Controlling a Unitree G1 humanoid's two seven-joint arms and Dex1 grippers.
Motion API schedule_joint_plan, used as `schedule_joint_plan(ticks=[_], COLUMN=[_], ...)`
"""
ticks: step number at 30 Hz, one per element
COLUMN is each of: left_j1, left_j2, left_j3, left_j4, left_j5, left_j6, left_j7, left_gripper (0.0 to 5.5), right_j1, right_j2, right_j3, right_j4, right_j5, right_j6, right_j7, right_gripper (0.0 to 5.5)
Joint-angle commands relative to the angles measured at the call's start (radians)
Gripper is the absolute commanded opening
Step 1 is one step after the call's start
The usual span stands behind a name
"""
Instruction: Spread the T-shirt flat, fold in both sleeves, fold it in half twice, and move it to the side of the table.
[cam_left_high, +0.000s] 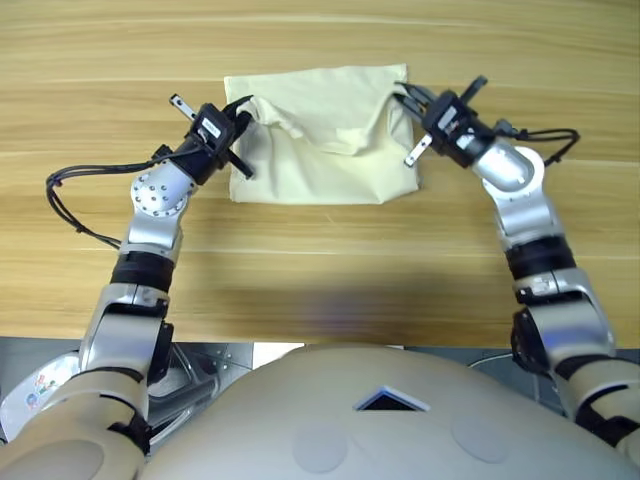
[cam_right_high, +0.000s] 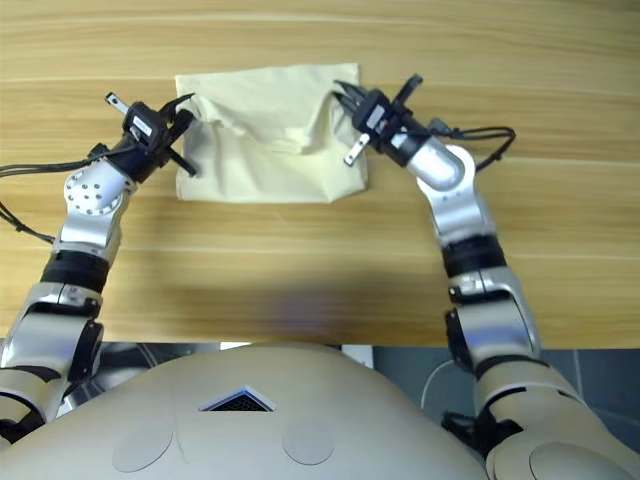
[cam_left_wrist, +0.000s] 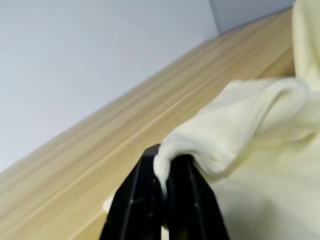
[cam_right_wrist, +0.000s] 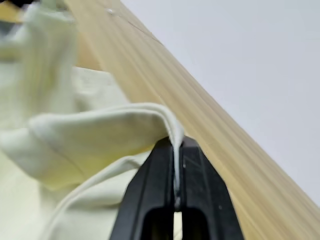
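Fingers of the left gripper (cam_left_wrist: 165, 164) are pressed together on a bunched fold at the left edge of the pale yellow T-shirt (cam_left_high: 330, 165). The right gripper (cam_right_wrist: 175, 147) pinches a thin fold at its right edge. The folded shirt lies on the wooden table (cam_left_high: 300, 270), its top layer raised and sagging between the grippers.

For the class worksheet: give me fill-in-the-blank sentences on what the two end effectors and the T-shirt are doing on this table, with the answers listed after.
1. The T-shirt lies on a table made of ____.
2. The left end effector is ____ on the T-shirt's fabric.
3. The right end effector grips the T-shirt on the robot's ____ side.
4. The fabric is pale ____.
Missing words: wood; shut; right; yellow.
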Motion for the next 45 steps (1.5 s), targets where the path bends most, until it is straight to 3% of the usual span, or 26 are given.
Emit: schedule_joint_plan(ticks=[1, 6, 8, 21, 26, 30, 34, 40, 43, 45], left_j1=[-0.073, -0.154, -0.185, -0.387, -0.325, -0.284, -0.29, -0.285, -0.299, -0.298], left_j2=[-0.038, -0.09, -0.107, -0.164, -0.07, -0.024, -0.103, -0.181, -0.208, -0.206], left_j3=[0.036, 0.073, 0.103, 0.304, 0.304, 0.33, 0.442, 0.473, 0.458, 0.438], left_j4=[0.14, 0.312, 0.362, 0.579, 0.556, 0.423, 0.304, 0.275, 0.283, 0.28], left_j5=[0.035, 0.049, 0.037, -0.052, 0.008, -0.004, -0.143, -0.184, -0.172, -0.149], left_j6=[0.007, 0.018, 0.022, 0.171, 0.123, -0.039, -0.069, -0.103, -0.114, -0.117], left_j7=[0.057, 0.117, 0.136, 0.228, 0.32, 0.288, 0.341, 0.348, 0.339, 0.325], left_gripper=[0.0, 0.0, 0.0, 2.19, 2.94, 3.59, 3.63, 3.63, 3.63, 3.63], right_j1=[-0.151, -0.285, -0.327, -0.427, -0.363, -0.235, -0.266, -0.31, -0.287, -0.265], right_j2=[0.052, 0.101, 0.121, 0.206, 0.206, 0.263, 0.395, 0.541, 0.551, 0.482], right_j3=[-0.014, -0.014, -0.005, -0.025, -0.054, 0.098, 0.334, 0.514, 0.574, 0.617], right_j4=[0.238, 0.495, 0.566, 0.707, 0.632, 0.462, 0.544, 0.658, 0.672, 0.643], right_j5=[-0.049, -0.113, -0.141, -0.217, -0.201, -0.318, -0.535, -0.678, -0.711, -0.738], right_j6=[-0.007, 0.013, 0.039, 0.232, 0.073, -0.055, 0.051, 0.144, 0.148, 0.115], right_j7=[-0.086, -0.217, -0.264, -0.474, -0.525, -0.504, -0.451, -0.352, -0.324, -0.334], right_gripper=[0.05, 0.05, 0.38, 2.63, 2.77, 2.77, 2.77, 2.77, 2.77, 2.77])
